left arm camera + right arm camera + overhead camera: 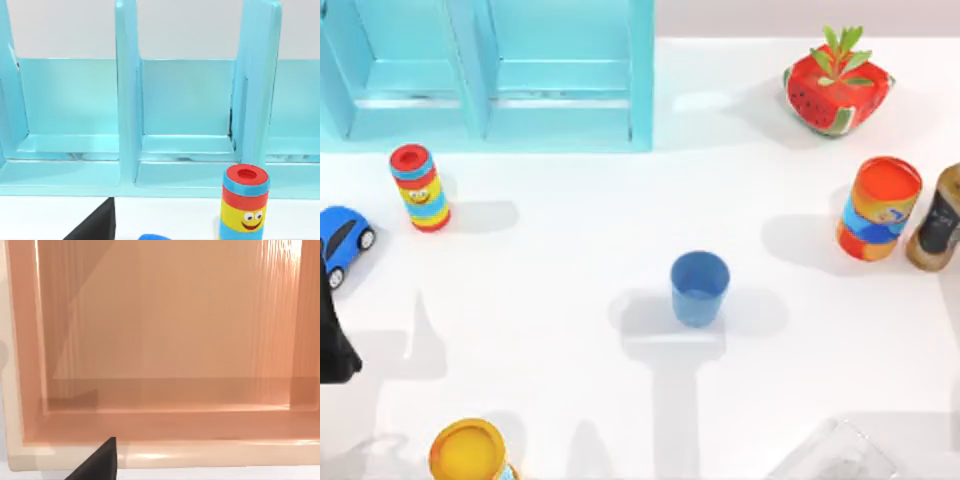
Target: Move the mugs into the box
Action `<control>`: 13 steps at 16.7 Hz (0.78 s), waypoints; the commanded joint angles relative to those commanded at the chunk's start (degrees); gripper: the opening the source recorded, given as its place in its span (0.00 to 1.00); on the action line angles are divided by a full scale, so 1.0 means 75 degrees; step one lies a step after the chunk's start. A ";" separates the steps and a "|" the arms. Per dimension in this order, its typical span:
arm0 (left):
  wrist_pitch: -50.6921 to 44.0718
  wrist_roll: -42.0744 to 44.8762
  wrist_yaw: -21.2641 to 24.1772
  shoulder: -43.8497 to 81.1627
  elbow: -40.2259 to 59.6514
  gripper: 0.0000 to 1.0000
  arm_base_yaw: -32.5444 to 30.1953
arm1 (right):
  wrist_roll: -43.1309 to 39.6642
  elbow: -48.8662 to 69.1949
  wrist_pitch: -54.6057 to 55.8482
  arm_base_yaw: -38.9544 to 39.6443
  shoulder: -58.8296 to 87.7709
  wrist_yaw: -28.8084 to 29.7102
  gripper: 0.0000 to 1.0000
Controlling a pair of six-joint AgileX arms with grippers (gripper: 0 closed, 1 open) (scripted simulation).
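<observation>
A plain blue mug [700,288] stands upright near the middle of the white table, with nothing touching it. In the right wrist view, a peach-coloured box with a cream rim [200,454] lies close beneath the camera, and its inside looks bare. A black part of my right gripper [100,462] shows over the box's near rim. My left gripper [335,345] is a dark shape at the table's left edge, far from the mug. In the left wrist view, part of the left gripper [97,225] faces the cyan shelf.
A cyan shelf unit [490,70] fills the back left. A striped smiley cylinder [419,187] and a blue toy car [342,238] stand on the left. An orange-and-blue can [878,208], a brown bottle [938,220] and a watermelon planter [835,90] stand on the right. A yellow can [468,450] is at the front left.
</observation>
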 joint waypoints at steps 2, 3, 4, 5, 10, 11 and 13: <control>0.0000 0.0000 0.0000 0.0000 0.0000 1.00 0.0000 | 0.0006 -0.0017 0.0021 0.0018 0.0006 0.0001 1.00; 0.0000 0.0000 0.0000 0.0000 0.0000 1.00 0.0000 | 0.0086 0.0022 0.0027 0.0100 0.0048 0.0006 1.00; 0.0000 0.0000 0.0000 0.0000 0.0000 1.00 0.0000 | 0.0243 0.0099 0.0038 0.0258 0.0130 0.0015 1.00; 0.0000 0.0000 0.0000 0.0000 0.0000 1.00 0.0000 | 0.0475 0.0211 0.0053 0.0485 0.0252 0.0028 1.00; 0.0000 0.0000 0.0000 0.0000 0.0000 1.00 0.0000 | 0.2507 0.1188 0.0158 0.2425 0.1324 0.0160 1.00; 0.0000 0.0000 0.0000 0.0000 0.0000 1.00 0.0000 | 0.3035 0.1448 0.0183 0.2931 0.1609 0.0194 1.00; 0.0000 0.0000 0.0000 0.0000 0.0000 1.00 0.0000 | 0.4144 0.2001 0.0230 0.4003 0.2220 0.0265 1.00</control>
